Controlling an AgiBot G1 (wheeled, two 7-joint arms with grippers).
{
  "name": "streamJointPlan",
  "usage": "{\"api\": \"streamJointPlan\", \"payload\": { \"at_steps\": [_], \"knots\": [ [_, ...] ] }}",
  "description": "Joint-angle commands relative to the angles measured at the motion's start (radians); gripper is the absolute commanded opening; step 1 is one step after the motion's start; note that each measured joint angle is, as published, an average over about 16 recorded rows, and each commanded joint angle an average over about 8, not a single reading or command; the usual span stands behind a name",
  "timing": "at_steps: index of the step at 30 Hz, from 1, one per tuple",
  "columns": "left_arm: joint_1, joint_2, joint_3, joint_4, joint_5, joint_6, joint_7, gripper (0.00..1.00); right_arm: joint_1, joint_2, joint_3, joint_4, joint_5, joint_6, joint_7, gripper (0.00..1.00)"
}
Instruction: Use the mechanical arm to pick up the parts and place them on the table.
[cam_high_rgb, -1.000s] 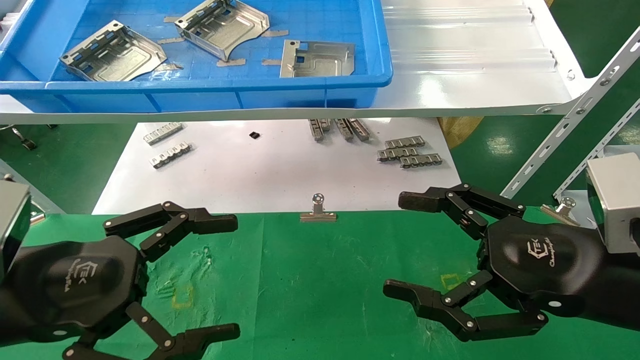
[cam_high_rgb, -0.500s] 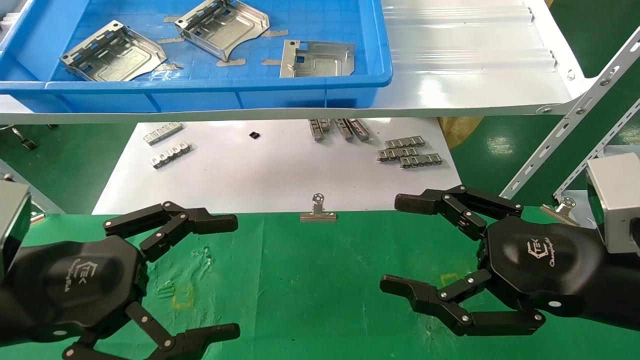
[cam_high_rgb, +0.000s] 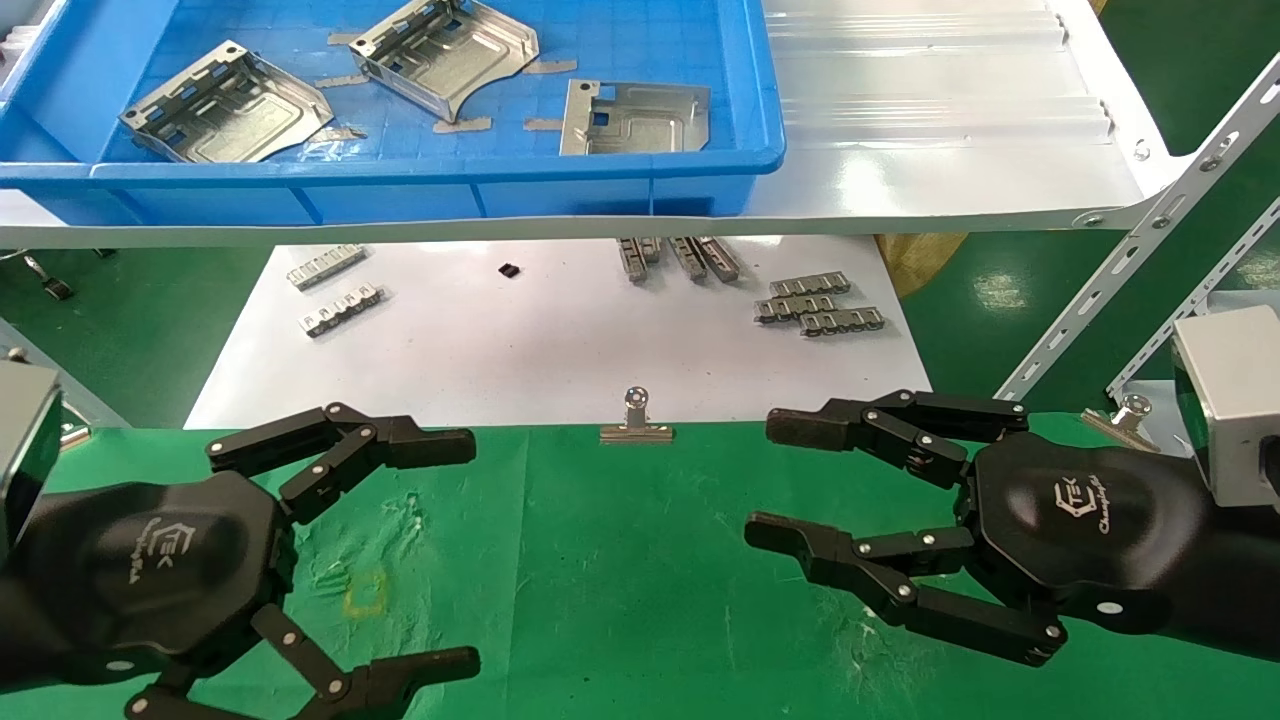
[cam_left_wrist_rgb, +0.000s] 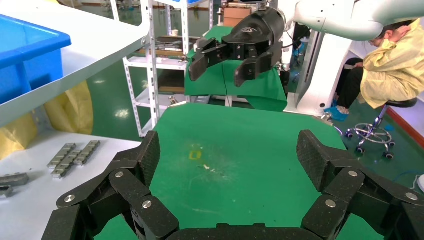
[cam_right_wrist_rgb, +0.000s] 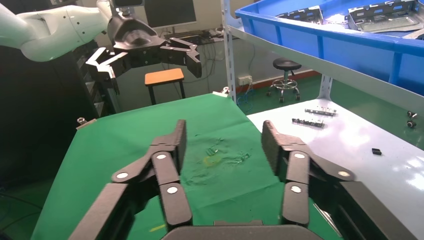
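Three silver sheet-metal parts (cam_high_rgb: 225, 105) (cam_high_rgb: 445, 50) (cam_high_rgb: 635, 118) lie in the blue bin (cam_high_rgb: 740, 150) on the raised white shelf; they also show in the right wrist view (cam_right_wrist_rgb: 382, 14). My left gripper (cam_high_rgb: 462, 552) hovers open and empty over the near left of the green table (cam_high_rgb: 620, 580). My right gripper (cam_high_rgb: 775, 478) hovers open and empty over the near right, its fingers partly drawn together. Each wrist view shows its own open fingers over bare green cloth, left (cam_left_wrist_rgb: 231, 157) and right (cam_right_wrist_rgb: 225, 139).
The glossy white shelf (cam_high_rgb: 950, 150) overhangs a white sheet (cam_high_rgb: 550, 340) carrying small toothed strips (cam_high_rgb: 820, 305). A binder clip (cam_high_rgb: 636, 425) sits at the cloth's far edge. A slotted rack upright (cam_high_rgb: 1130, 270) stands at the right. A person in yellow (cam_left_wrist_rgb: 395, 65) sits beyond the table.
My right gripper's fingers have drawn closer together and stretched a little to the left. The left gripper and the parts have not moved.
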Motion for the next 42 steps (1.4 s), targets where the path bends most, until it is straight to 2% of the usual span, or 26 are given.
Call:
{"api": "streamJointPlan", "payload": {
  "at_steps": [1,8,13,19,23,26,27,29,30,34,35,38,42],
  "knots": [
    [0.0,0.0,0.0,0.0,0.0,0.0,0.0,1.0,0.0,0.0,0.0,0.0,0.0,0.0,0.0,0.0],
    [-0.036,0.008,-0.002,-0.004,0.012,-0.008,0.003,1.0,0.0,0.0,0.0,0.0,0.0,0.0,0.0,0.0],
    [-0.207,0.07,0.023,0.062,0.092,-0.045,-0.011,1.0,0.0,0.0,0.0,0.0,0.0,0.0,0.0,0.0],
    [-0.522,0.237,0.106,0.368,0.287,-0.124,-0.001,1.0,0.0,0.0,0.0,0.0,0.0,0.0,0.0,0.0],
    [-0.699,0.367,0.153,0.632,0.415,-0.255,0.046,1.0,0.0,0.0,0.0,0.0,0.0,0.0,0.0,0.0],
    [-0.786,0.453,0.178,0.8,0.486,-0.376,0.083,1.0,0.0,0.0,0.0,0.0,0.0,0.0,0.0,0.01],
    [-0.809,0.48,0.186,0.848,0.507,-0.416,0.094,1.0,0.0,0.0,0.0,0.0,0.0,0.0,0.0,0.05],
    [-0.846,0.525,0.2,0.931,0.54,-0.48,0.113,1.0,0.0,0.0,0.0,0.0,0.0,0.0,0.0,0.28],
    [-0.86,0.544,0.207,0.966,0.554,-0.506,0.122,0.98,0.0,0.0,0.0,0.0,0.0,0.0,0.0,0.4],
    [-0.907,0.598,0.228,1.082,0.595,-0.587,0.144,0.48,0.0,0.0,0.0,0.0,0.0,0.0,0.0,0.89],
    [-0.916,0.607,0.233,1.104,0.603,-0.6,0.148,0.35,0.0,0.0,0.0,0.0,0.0,0.0,0.0,0.98],
    [-0.939,0.624,0.245,1.159,0.623,-0.628,0.153,0.0,0.0,0.0,0.0,0.0,0.0,0.0,0.0,1.0],
    [-0.96,0.632,0.257,1.208,0.641,-0.647,0.153,0.0,0.0,0.0,0.0,0.0,0.0,0.0,0.0,1.0]
  ]
}}
